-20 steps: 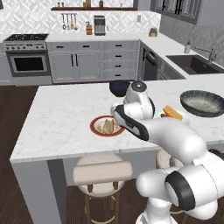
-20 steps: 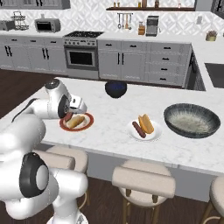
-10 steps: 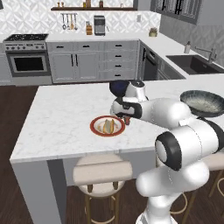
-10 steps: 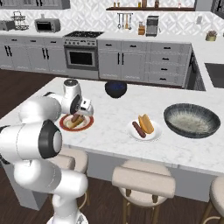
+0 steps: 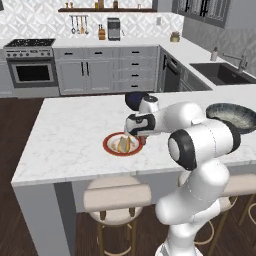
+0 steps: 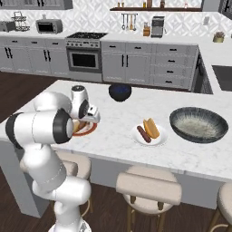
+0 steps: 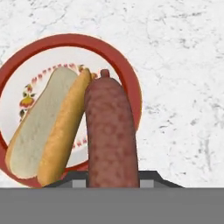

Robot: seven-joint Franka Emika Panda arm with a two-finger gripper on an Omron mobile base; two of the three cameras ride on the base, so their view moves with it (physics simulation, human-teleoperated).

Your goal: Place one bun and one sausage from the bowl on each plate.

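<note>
My gripper point(image 7: 113, 177) is shut on a dark red sausage point(image 7: 111, 131), which hangs over the right side of the red-orange rimmed plate point(image 7: 127, 74). A split bun point(image 7: 48, 127) lies on that plate, just left of the sausage. From the base, the gripper point(image 5: 141, 136) sits low at the plate's point(image 5: 107, 145) right edge. The white plate point(image 6: 159, 140) carries a bun point(image 6: 151, 128) and a sausage point(image 6: 143, 133). The wide grey bowl point(image 6: 198, 124) stands at the counter's right, with nothing visible inside.
A small dark blue bowl point(image 6: 120, 92) stands behind the plates near the counter's far edge. Stools point(image 6: 148, 186) line the counter's near side. Bare marble lies left of the rimmed plate point(image 5: 65, 135).
The arm has swung down and forward, bringing the gripper and its sausage low over the red-rimmed plate. The plates, buns and bowls have not moved.
</note>
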